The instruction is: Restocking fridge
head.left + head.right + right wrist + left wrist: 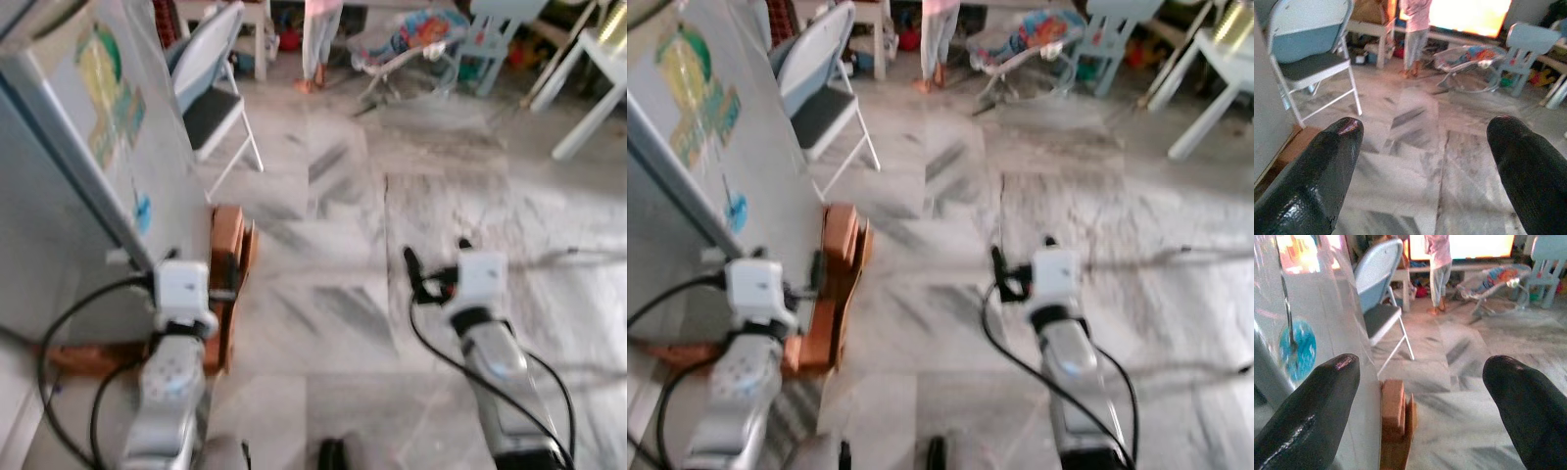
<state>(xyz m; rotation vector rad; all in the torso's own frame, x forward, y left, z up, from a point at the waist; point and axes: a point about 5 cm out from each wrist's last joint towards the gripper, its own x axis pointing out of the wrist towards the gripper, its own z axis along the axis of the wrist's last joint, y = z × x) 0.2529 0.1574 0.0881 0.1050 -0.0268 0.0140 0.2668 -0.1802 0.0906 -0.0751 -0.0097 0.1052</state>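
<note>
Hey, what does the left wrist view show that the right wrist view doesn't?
Left wrist view only: the grey fridge side with a round blue sticker, and the wooden stand at its foot.
Right wrist view only: a light blue child's chair in full.
Both: the folding chair, a person's legs, the baby bouncer, marble floor, and open gripper fingers.

Grey-veined marble floor (392, 196); pale grey fridge (88, 176) on the left bearing green-yellow and blue stickers; blue-grey folding chair (211, 88) beyond; orange-brown wooden stand (230, 264) beside it; light blue chair (495, 34) far right.
</note>
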